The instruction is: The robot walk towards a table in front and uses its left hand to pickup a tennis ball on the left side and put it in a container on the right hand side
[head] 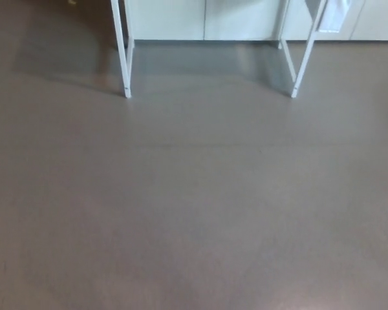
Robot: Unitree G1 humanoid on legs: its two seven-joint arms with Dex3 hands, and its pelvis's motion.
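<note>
- Floor and the surface's white legs (123,58) show, ahead.
- Ball, container, both hands unseen; fingers' state cannot be told.
- Walk straight, keeping centred between the legs.

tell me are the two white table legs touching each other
Apart. The head view shows the left leg and the right leg on the floor, a wide stretch of it between them.
</note>
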